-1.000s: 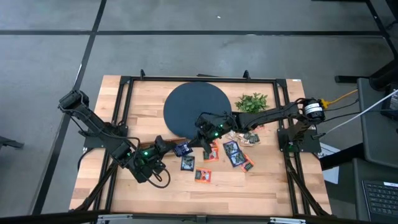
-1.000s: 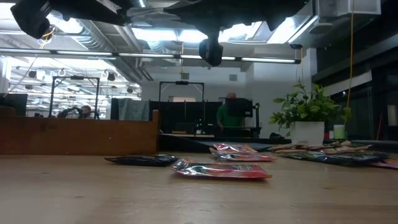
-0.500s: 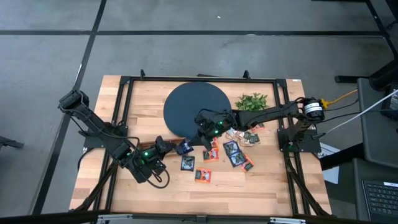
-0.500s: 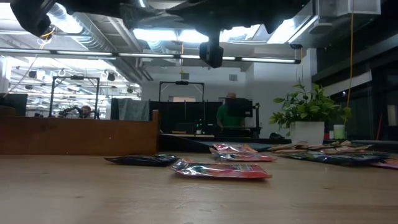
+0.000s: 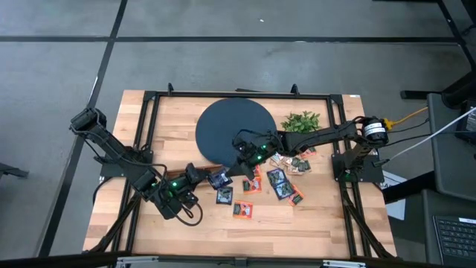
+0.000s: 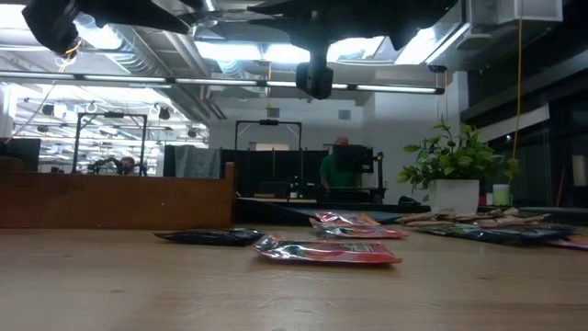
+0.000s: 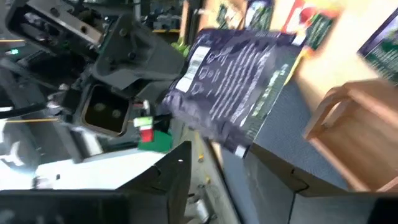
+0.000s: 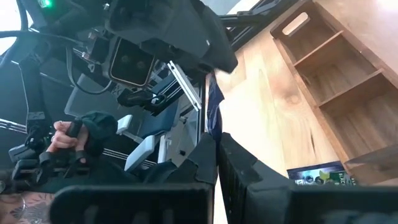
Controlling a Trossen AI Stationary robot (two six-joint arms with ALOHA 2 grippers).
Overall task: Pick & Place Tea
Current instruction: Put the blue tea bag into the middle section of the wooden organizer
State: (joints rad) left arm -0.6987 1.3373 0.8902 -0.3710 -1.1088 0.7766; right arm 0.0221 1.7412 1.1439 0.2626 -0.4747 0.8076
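Take the high view as a clock face, with twelve at the table's far edge. The left arm comes in from nine o'clock and bends down towards seven. Its left gripper [image 5: 202, 176] sits high over the light wooden table [image 5: 327, 223], just short of centre and pointing towards three o'clock. It is part open.

Just at its three o'clock side hangs a dark blue flat square tea sachet [image 5: 219, 179]. In the left wrist view this sachet [image 7: 233, 87] fills the middle, tilted, with pale print on it. The right gripper [image 5: 229, 173] has it. The right wrist view shows the two dark fingers [image 8: 239, 165] pressed narrow on the sachet's thin edge [image 8: 213, 106]. The right arm reaches across from three o'clock.

The large round dark grey disc [image 5: 234, 128] lies at twelve o'clock of centre. A pale wooden rack with compartments [image 8: 336, 74] shows in the right wrist view.

The rest of the tea lies loose on the wood from six to three o'clock:
- A dark sachet [image 5: 224, 195] is at six o'clock.
- An orange-red sachet [image 5: 243, 211] is just past it, nearer the front edge.
- Another orange-red one [image 5: 253, 184] lies near the centre.
- Two dark blue ones [image 5: 280, 183] lie at four o'clock.
- A pale and dark cluster [image 5: 297, 164] lies at three o'clock.

The small green leafy plant [image 5: 301, 121] stands at two o'clock. In the low view a person in a green top [image 6: 342, 171] stands far behind the table.
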